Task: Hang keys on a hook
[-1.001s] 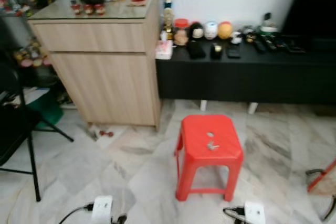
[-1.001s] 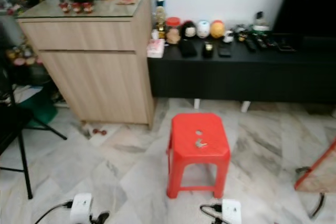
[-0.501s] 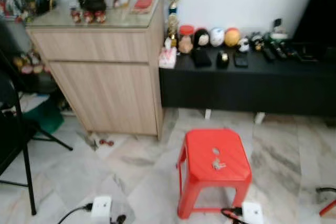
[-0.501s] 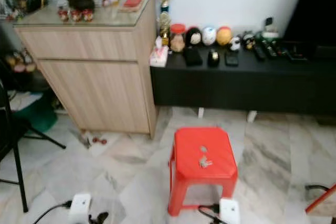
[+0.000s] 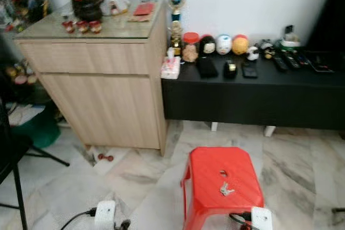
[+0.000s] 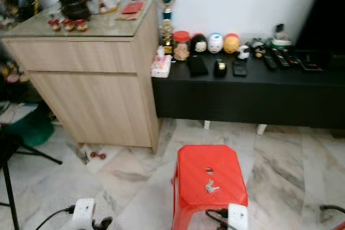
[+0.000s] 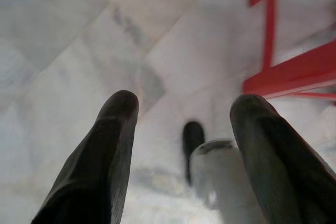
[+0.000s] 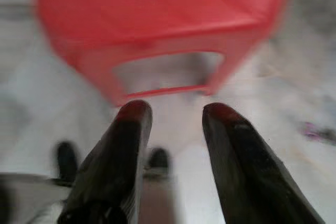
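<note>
Right gripper [image 8: 170, 124]: two black fingers spread apart, empty, low over white marble floor [image 5: 140, 176], facing the red plastic stool [image 5: 223, 184]. Left gripper [image 7: 181, 129]: fingers also apart, empty, above the floor beside the stool's red legs. Light wooden cabinet [image 5: 102, 74] with glass top at left, touching the long low black console [image 5: 253, 87] lined with small figurines and remotes. Small silver bunch of keys [image 5: 226, 189] lies on the stool seat, just below its centre hole. White boxes on the grippers near stool. View blurry.
</note>
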Controlling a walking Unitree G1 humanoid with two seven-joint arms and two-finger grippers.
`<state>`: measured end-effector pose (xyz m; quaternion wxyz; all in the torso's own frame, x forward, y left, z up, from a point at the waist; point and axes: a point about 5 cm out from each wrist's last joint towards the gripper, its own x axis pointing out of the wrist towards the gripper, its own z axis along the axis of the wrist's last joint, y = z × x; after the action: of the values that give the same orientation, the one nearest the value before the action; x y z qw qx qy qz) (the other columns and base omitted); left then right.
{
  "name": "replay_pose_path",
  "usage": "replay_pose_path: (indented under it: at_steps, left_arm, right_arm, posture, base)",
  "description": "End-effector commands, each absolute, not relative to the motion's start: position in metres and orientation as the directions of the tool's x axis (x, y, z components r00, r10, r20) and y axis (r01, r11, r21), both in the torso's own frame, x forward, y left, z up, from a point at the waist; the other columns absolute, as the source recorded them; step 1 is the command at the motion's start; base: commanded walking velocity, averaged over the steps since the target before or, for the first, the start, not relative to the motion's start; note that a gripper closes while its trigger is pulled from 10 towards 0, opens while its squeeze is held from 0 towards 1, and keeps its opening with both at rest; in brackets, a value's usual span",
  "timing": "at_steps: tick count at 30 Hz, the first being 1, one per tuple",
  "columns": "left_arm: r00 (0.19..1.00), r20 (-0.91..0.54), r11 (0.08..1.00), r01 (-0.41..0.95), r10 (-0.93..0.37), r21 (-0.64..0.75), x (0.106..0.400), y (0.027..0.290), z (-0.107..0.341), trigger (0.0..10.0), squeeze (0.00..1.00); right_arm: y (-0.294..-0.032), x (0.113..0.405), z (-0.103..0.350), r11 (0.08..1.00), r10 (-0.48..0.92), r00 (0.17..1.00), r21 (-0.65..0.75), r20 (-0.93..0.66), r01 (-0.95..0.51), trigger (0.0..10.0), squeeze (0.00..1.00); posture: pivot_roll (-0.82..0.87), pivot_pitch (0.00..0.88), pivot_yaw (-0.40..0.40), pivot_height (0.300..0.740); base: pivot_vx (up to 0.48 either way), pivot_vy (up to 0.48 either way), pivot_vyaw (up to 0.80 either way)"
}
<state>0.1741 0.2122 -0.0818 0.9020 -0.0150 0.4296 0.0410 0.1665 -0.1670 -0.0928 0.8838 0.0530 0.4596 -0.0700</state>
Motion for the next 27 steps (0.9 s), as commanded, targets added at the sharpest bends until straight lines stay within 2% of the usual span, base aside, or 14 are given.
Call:
replay_pose_path:
  at_steps: [1, 6, 27]
  left_arm:
    - [0.635, -0.771, 0.998, -0.069, 0.043, -0.001, 0.1802, 0.2063, -0.0802, 10.0, 0.0]
    - [0.632, -0.774, 0.998, -0.067, 0.044, 0.001, 0.1796, 0.2061, -0.0806, 10.0, 0.0]
    - [0.628, -0.777, 0.997, -0.079, 0.052, 0.003, 0.1778, 0.2089, -0.0811, 10.0, 0.0]
  right_arm:
    - [-0.179, 0.1598, -0.0946, 0.982, -0.107, 0.553, 0.0, -0.827, 0.19, 10.0, 0.0]
    - [-0.1793, 0.1601, -0.0943, 0.981, -0.109, 0.557, 0.0, -0.824, 0.193, 10.0, 0.0]
    - [-0.1777, 0.1648, -0.0908, 0.98, -0.092, 0.614, 0.037, -0.784, 0.194, 10.0, 0.0]
  posture:
    - [0.01, 0.002, 0.021, 0.74]
    - [0.01, 0.003, 0.021, 0.74]
    - [0.01, 0.0, 0.026, 0.74]
  base:
    - [0.311, 0.0, 0.0]
    - [0.301, 0.0, 0.0]
    - [0.0, 0.0, 0.0]
